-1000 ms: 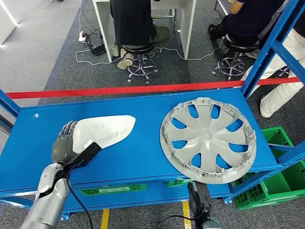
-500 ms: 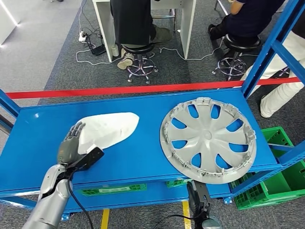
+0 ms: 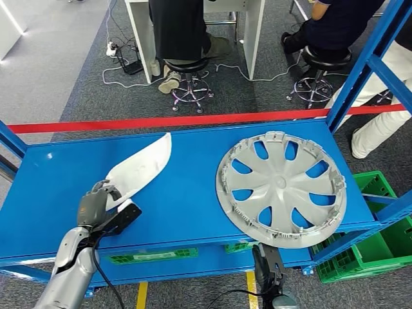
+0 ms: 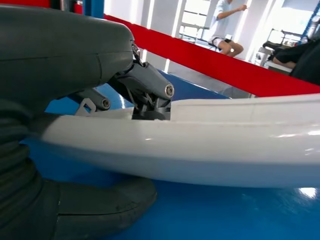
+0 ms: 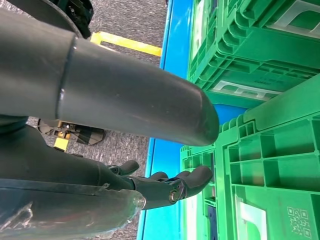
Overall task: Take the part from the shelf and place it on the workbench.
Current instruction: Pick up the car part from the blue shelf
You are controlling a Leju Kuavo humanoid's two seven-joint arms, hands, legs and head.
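The white curved part (image 3: 141, 168) is on the left of the blue shelf (image 3: 194, 199), tipped up on edge with its pointed end aimed away from me. My left hand (image 3: 94, 206) grips its near end. In the left wrist view the part (image 4: 226, 145) runs across as a long white band, with dark fingers (image 4: 147, 87) closed over one side of it and the thumb on the other. My right hand (image 3: 267, 270) hangs below the shelf's front edge. Its fingers (image 5: 181, 187) are loosely extended and hold nothing.
A grey wheel cover (image 3: 280, 188) lies flat on the shelf's right half, overhanging the front edge. A red bar (image 3: 194, 120) runs along the shelf's back. Green crates (image 3: 383, 244) stand low on the right. Beyond the shelf, people sit on stools (image 3: 189, 77).
My left hand has closed on the white part's near end. The part has tipped from lying flat to standing on edge, and its far tip has swung left.
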